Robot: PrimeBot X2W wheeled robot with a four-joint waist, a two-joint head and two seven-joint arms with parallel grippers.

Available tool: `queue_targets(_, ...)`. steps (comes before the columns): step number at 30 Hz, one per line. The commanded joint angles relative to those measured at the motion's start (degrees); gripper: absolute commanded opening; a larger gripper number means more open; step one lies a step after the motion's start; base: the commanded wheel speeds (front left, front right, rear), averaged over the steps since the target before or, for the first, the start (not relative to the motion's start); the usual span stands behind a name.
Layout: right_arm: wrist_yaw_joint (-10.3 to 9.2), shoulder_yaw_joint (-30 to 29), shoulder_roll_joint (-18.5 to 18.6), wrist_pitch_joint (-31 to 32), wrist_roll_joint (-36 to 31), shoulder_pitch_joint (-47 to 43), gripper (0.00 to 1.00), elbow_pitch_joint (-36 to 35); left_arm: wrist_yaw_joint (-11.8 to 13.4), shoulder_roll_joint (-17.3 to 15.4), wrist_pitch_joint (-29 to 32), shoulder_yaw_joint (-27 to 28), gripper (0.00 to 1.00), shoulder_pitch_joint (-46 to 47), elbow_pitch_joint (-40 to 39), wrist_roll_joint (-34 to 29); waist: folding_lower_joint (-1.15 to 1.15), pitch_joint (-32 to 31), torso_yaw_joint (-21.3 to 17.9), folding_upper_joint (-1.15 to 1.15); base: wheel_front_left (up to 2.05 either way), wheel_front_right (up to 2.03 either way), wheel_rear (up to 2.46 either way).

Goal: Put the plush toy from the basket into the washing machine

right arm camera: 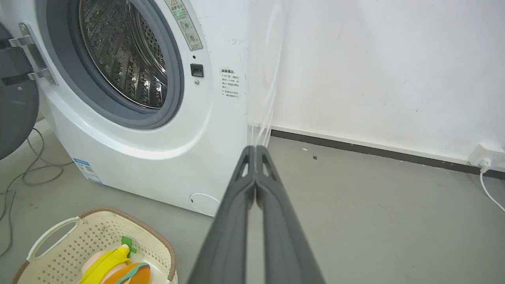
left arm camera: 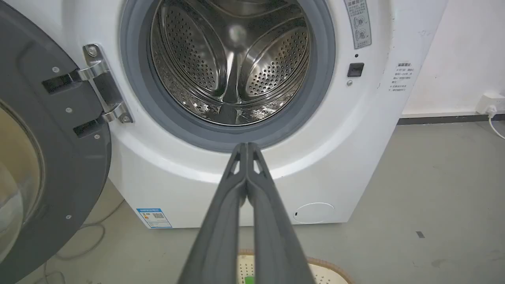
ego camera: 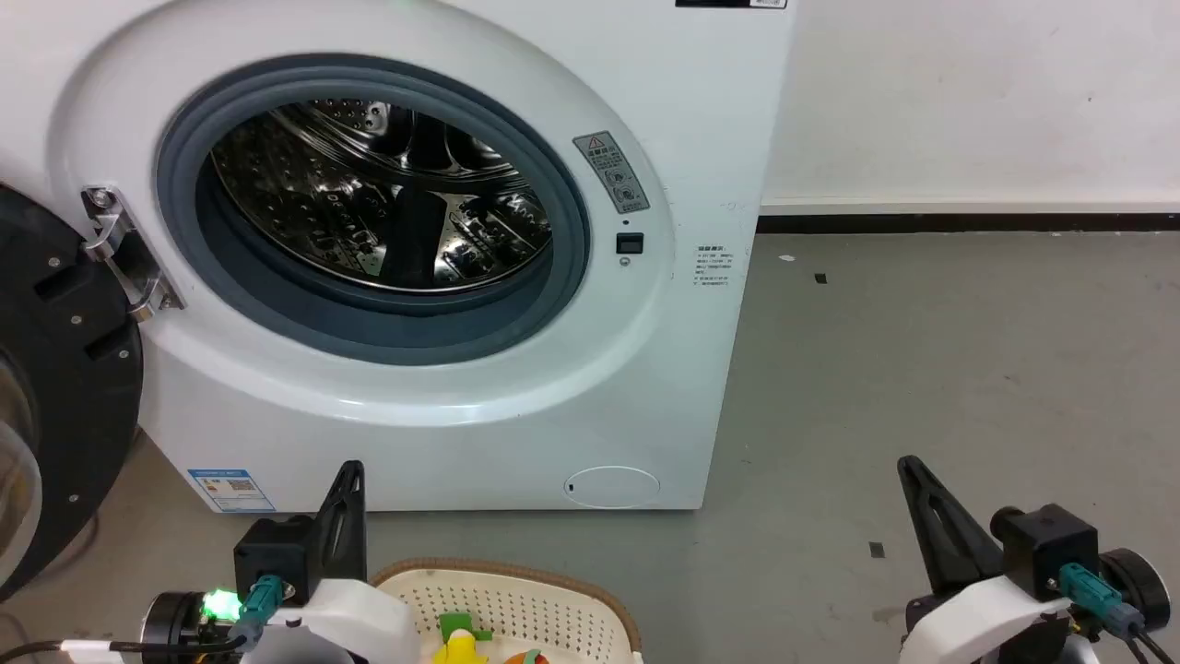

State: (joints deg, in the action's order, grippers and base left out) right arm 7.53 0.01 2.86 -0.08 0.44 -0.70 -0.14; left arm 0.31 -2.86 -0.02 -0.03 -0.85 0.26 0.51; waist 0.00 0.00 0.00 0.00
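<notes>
The plush toy point(right arm camera: 112, 266), yellow and orange with green bits, lies inside the cream basket point(right arm camera: 98, 232) on the floor; its top point(ego camera: 470, 646) peeks in at the head view's bottom edge, in the basket point(ego camera: 516, 590). The white washing machine point(ego camera: 442, 277) stands just behind with its dark door point(ego camera: 55, 387) swung open to the left and its steel drum point(left arm camera: 232, 59) bare. My left gripper point(ego camera: 353, 472) is shut, empty, above the basket's left end and aimed at the porthole. My right gripper point(ego camera: 908, 464) is shut, empty, over bare floor right of the basket.
Grey concrete floor point(ego camera: 922, 369) spreads to the right of the washer up to a white wall with a dark skirting. A white socket and cable point(right arm camera: 485, 165) sit at the wall's foot. Loose cables point(right arm camera: 23, 169) lie on the floor under the open door.
</notes>
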Motion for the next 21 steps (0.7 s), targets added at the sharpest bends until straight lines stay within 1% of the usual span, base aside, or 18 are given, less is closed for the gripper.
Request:
queue_targets(1,-0.04,0.0,0.0,0.1,-0.4,0.7,0.00,0.1,-0.3,0.0,0.0,0.0,0.00,0.9,-0.3,-0.5,0.00,0.0,0.0,0.00,0.00,0.00,0.00)
queue_targets(17,-0.04,0.0,0.0,0.1,-0.4,0.7,0.00,0.1,-0.3,0.0,0.0,0.0,0.00,0.9,-0.3,-0.5,0.00,0.0,0.0,0.00,0.00,0.00,0.00)
queue_targets(18,0.00,0.0,0.0,0.0,0.1,0.0,0.00,0.0,0.0,0.0,0.0,0.0,0.00,0.0,0.0,0.0,0.00,0.0,0.0,0.00,0.00,0.00,0.00)
queue_targets(19,0.00,0.0,0.0,0.0,0.1,0.0,1.00,0.0,0.0,0.0,0.0,0.0,1.00,0.0,0.0,0.1,0.00,0.0,0.0,0.00,0.00,0.00,0.00)
queue_targets(21,0.01,0.0,0.0,-0.1,0.2,0.0,1.00,0.0,0.1,0.0,-0.1,-0.1,1.00,-0.1,0.1,0.1,0.00,0.0,0.0,0.00,0.00,0.00,0.00)
